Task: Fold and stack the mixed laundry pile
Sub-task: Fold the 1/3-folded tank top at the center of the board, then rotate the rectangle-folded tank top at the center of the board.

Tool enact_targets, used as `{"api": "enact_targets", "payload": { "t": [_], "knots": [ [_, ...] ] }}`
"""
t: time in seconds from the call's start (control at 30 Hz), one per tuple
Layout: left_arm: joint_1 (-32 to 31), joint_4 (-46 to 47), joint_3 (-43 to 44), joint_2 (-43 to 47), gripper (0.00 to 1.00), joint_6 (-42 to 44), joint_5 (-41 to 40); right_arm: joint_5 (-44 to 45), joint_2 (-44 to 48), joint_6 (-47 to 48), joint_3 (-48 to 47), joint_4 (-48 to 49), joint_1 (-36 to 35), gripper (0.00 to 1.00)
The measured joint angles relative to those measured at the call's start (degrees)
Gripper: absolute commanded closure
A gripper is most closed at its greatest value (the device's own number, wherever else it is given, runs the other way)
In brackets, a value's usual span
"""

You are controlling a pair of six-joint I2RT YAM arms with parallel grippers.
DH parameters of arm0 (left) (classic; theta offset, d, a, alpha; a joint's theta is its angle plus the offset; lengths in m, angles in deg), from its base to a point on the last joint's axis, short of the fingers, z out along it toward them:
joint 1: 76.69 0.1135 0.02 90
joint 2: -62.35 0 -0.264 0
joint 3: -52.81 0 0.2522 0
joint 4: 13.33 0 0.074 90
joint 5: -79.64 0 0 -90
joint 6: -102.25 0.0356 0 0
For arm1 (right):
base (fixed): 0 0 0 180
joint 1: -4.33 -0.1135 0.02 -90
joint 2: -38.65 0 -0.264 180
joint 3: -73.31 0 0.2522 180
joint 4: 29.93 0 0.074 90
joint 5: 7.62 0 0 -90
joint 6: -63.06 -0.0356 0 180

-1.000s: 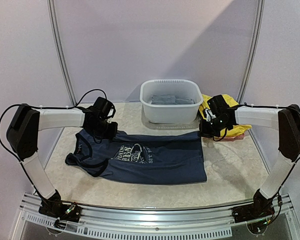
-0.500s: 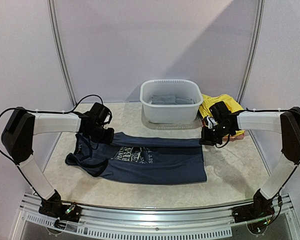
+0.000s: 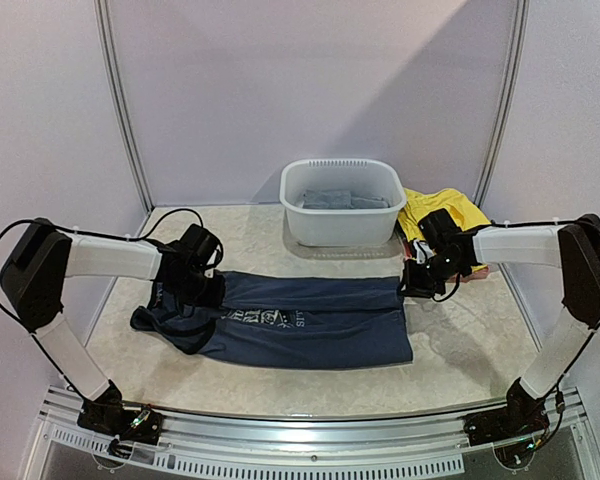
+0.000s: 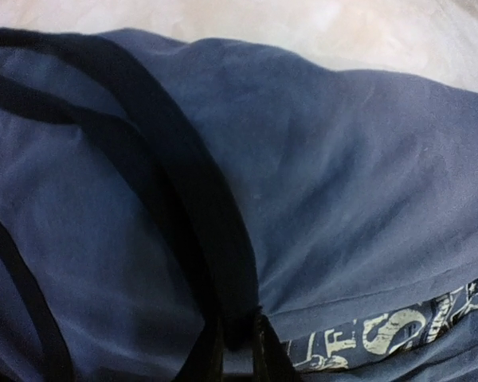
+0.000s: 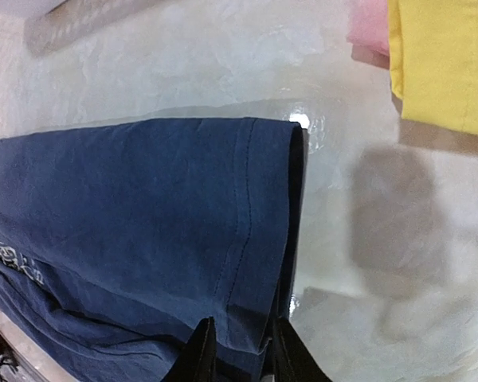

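Navy fabric tank top with white chest print (image 3: pixel 310 325) is laid on pale bench (image 3: pixel 460 365). Left claw (image 4: pixel 239 354) is opening around strap; right claw (image 5: pixel 240 350) is parted slightly astride hem.

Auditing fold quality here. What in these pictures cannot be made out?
The navy tank top, its print: top view, partly covered by the fold; left wrist, cut by frame edge.
The white basin contents: top view, walls hide most of the grey cloth.
Whether left gripper or right gripper grips: wrist views, only fingertips show.
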Motion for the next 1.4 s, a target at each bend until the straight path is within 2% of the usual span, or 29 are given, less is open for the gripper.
{"api": "enact_targets", "payload": {
  "t": [0.07,0.17,0.27,0.37,0.5,0.73,1.03,1.4],
  "knots": [
    [-0.26,-0.2,-1.31,1.25,0.68,-1.22,-0.09,0.48,-0.26,0.46,-0.15,-0.72,0.0,0.61],
    [-1.05,-1.01,-2.49,3.98,0.49,-1.92,-0.72,0.9,-0.15,1.27,-0.7,-1.95,0.0,0.57],
    [-2.27,-1.97,-2.91,7.89,0.42,-2.38,-2.25,0.94,1.16,1.4,-0.96,-2.71,-0.02,0.56],
    [-3.65,-4.15,-2.93,13.2,0.42,-2.86,-5.07,0.24,3.58,1.68,-1.73,-3.04,-0.55,0.56],
    [-5.27,-7.15,-2.89,18.38,0.49,-3.76,-8.0,-1.29,4.48,2.75,-4.61,-2.4,-2.86,0.57],
    [-10.45,-9.64,-3.21,19.34,0.58,-6.1,-8.02,-6.47,-2.45,5.05,-12.07,1.36,-7.91,0.59],
    [-13.6,-3.96,-7.52,12.24,0.63,-9.35,-2.49,-9.2,-14.05,6.73,-13.6,3.56,-8.35,0.59],
    [-13.6,1.18,-8.72,4.44,0.69,-9.75,-4.13,-7.96,-16.26,6.71,-10.8,6.25,-8.33,0.59]
  ]
}}
